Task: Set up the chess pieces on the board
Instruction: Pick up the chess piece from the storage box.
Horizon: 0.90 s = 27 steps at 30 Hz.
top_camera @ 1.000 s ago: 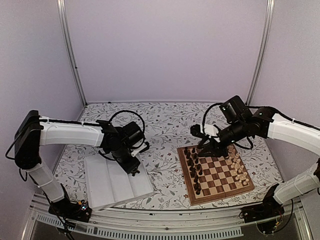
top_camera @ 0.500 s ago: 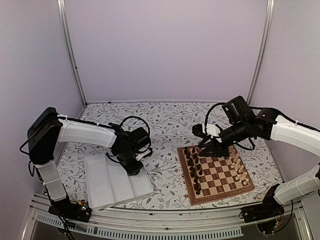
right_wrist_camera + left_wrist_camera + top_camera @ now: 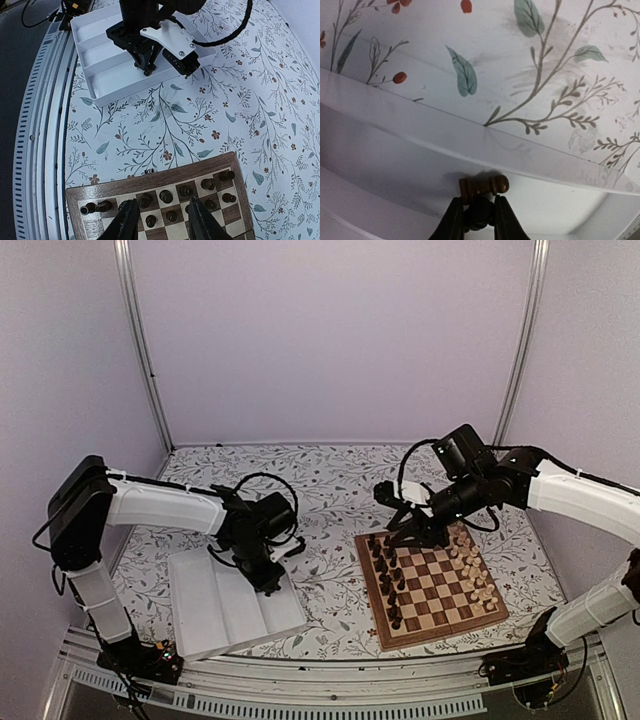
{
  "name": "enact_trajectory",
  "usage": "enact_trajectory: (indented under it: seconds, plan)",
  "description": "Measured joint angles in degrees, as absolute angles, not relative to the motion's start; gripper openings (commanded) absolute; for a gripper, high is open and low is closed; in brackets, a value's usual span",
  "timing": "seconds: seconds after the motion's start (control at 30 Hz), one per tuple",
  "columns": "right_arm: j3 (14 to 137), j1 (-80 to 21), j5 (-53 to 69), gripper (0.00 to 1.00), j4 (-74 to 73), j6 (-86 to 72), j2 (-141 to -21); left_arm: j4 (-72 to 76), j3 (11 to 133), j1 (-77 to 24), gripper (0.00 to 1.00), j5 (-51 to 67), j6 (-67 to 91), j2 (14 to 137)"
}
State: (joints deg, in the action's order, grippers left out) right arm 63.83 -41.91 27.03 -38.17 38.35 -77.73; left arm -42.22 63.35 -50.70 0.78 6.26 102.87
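Observation:
The board [image 3: 445, 633] lies at the right, with dark pieces [image 3: 390, 575] along its left side and cream pieces [image 3: 478, 580] along its right. My left gripper [image 3: 268, 580] is low in the white tray [image 3: 215, 625], at its far right corner. In the left wrist view its fingers [image 3: 452, 220] are closed on a dark round piece [image 3: 478, 215], and a brown pawn [image 3: 484, 185] lies crosswise at their tips. My right gripper [image 3: 160, 217] is open and empty above the dark pieces [image 3: 165, 196] at the board's far left corner [image 3: 165, 177].
The dark pieces stand upright at the board's edge. The tray [image 3: 100, 55] has ridged troughs and raised walls [image 3: 420, 150]. The flowered tablecloth [image 3: 320, 480] lies between tray and board. Metal posts [image 3: 140, 340] stand at the back corners.
My right gripper has shifted a little left and back over the board's far left corner. My left arm's shoulder and elbow have shifted while its gripper stayed low in the tray.

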Motion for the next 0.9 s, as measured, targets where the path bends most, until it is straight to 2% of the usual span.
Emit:
enact_trajectory:
  seconds: [0.37,0.7,0.9]
  plan:
    - [73.5,-42.5,33.9,0.36,-38.7,36.8,-89.1,-33.5,55.1,-44.8,0.04,9.0,8.4,87.8]
    - [79.7,-48.0,35.4,0.35,-39.0,34.7,-101.0,-22.3,46.2,-38.9,0.07,18.1,12.8,83.1]
    - [83.0,-52.4,32.1,0.34,-38.9,34.7,-106.7,-17.3,44.3,-36.4,0.07,21.6,16.7,82.9]
